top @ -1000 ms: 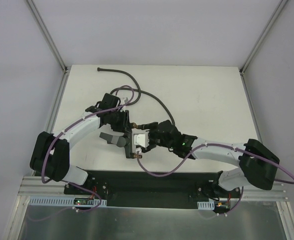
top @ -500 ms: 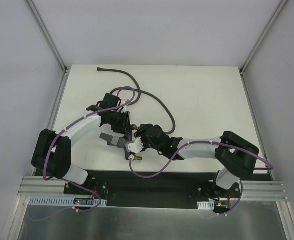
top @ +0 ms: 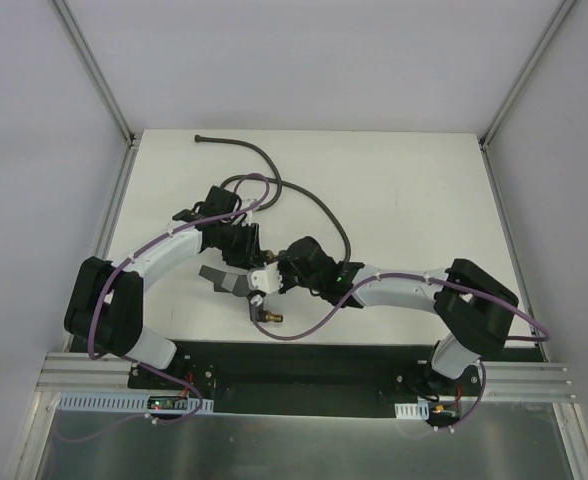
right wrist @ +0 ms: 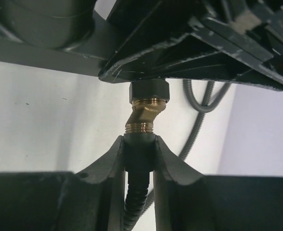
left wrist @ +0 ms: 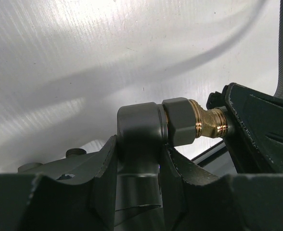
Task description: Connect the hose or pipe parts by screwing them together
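At the forked fitting (left wrist: 139,127), clenched in the left fingers (left wrist: 100,168), the right fingers (right wrist: 103,166) grip the hose (right wrist: 134,207) behind its brass nut (right wrist: 144,115), which sits crooked; squaring it should precede twisting.

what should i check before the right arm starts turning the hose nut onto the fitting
1. Grip of the left claw on the forked fitting: ok, its fingers clamp the body.
2. Grip of the right claw on the hose end: ok, closed around it.
3. Line-up of the brass nut with the fitting: not ok, it sits tilted between the two.
4. Threads caught: cannot tell, hidden from view.
5. Slack in the hose behind the grip: ok, it lies in loose curves on the table.
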Controlling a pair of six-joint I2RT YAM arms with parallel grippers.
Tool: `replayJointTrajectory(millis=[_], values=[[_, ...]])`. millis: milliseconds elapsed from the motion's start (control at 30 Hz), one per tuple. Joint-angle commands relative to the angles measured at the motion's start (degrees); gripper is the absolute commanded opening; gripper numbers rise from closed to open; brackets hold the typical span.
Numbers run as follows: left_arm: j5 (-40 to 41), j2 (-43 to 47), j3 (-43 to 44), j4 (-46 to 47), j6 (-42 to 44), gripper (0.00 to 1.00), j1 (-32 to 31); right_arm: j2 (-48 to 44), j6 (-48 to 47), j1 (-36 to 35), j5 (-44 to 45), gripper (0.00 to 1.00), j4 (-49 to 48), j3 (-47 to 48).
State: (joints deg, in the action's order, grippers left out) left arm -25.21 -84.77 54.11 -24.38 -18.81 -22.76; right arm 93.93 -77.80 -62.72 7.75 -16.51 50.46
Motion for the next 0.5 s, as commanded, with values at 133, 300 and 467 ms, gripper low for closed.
replayJointTrajectory(millis=[133,300,467], values=[[-7.05,6.63,-1.9,11.81,-5.71,0.0,0.09,-0.24,18.62,2.42,-20.21,0.01,13.34,7.81],[-5.47,9.8,-4.45,15.41,-6.15,0.0,0.09,1.34,26.99,5.93,-28.82,0.01,14.67,10.8],[-3.53,12.96,-6.64,18.58,-6.24,0.0,-0.09,3.01,36.03,9.1,-37.0,0.01,14.49,12.73]])
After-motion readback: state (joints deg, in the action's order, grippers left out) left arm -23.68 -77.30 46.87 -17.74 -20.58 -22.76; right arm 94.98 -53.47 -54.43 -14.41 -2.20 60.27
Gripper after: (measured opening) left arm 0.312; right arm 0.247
